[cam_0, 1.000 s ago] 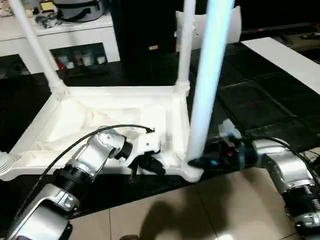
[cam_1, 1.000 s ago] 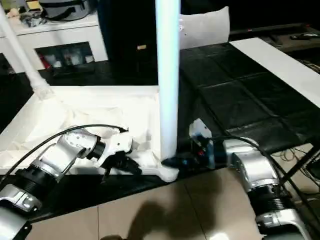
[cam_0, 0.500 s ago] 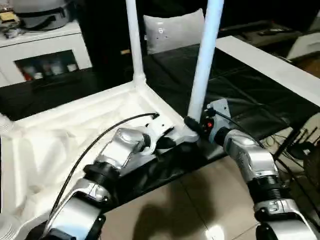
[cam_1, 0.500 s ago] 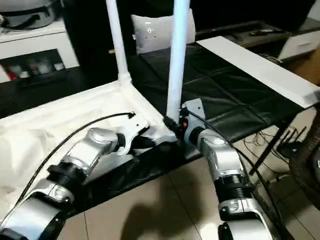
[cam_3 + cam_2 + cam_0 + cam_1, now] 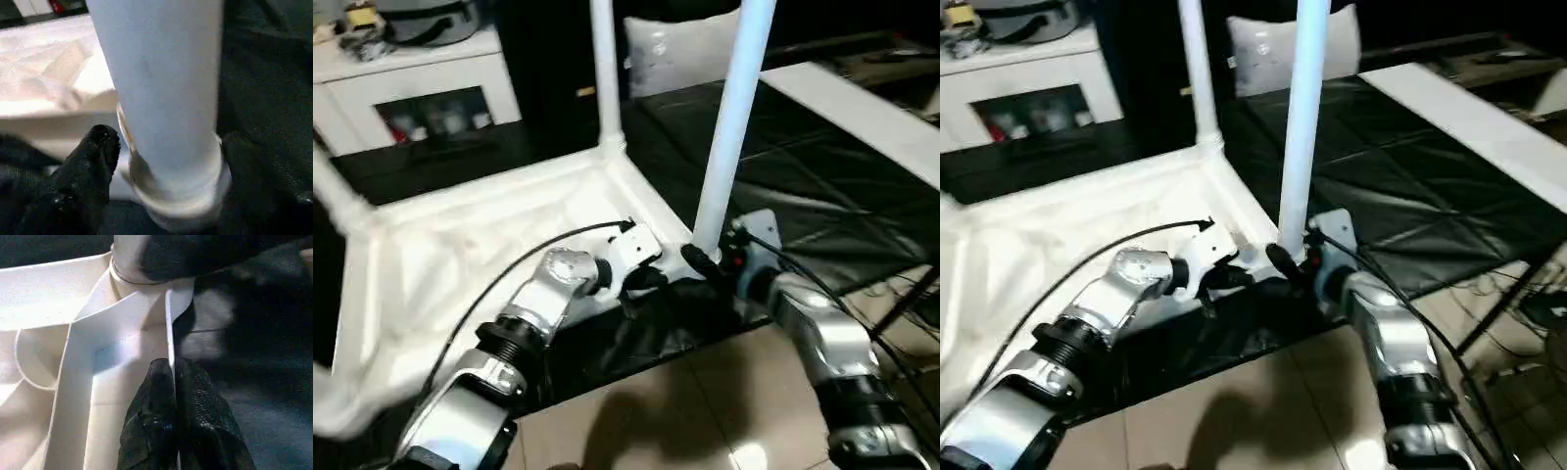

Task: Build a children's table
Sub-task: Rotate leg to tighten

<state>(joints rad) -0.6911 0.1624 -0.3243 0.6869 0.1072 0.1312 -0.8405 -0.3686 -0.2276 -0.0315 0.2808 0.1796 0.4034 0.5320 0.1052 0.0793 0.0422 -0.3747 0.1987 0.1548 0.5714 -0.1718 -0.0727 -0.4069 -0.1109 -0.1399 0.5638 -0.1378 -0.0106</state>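
1. Left eye view: small white plastic children's table [image 5: 489,245] upside down on black padded surface [image 5: 822,186], centre-left of frame, legs pointing up.
2. Left gripper [image 5: 173,382] clamped shut on thin white rim of table beside near-right corner socket.
3. Right gripper [image 5: 164,147] at base of nearest round white leg [image 5: 729,127], black fingers [image 5: 95,156] spread either side, not pressing it.

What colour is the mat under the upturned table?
Black, with a quilted seam pattern; the mat shows best in the right eye view, beside the table.
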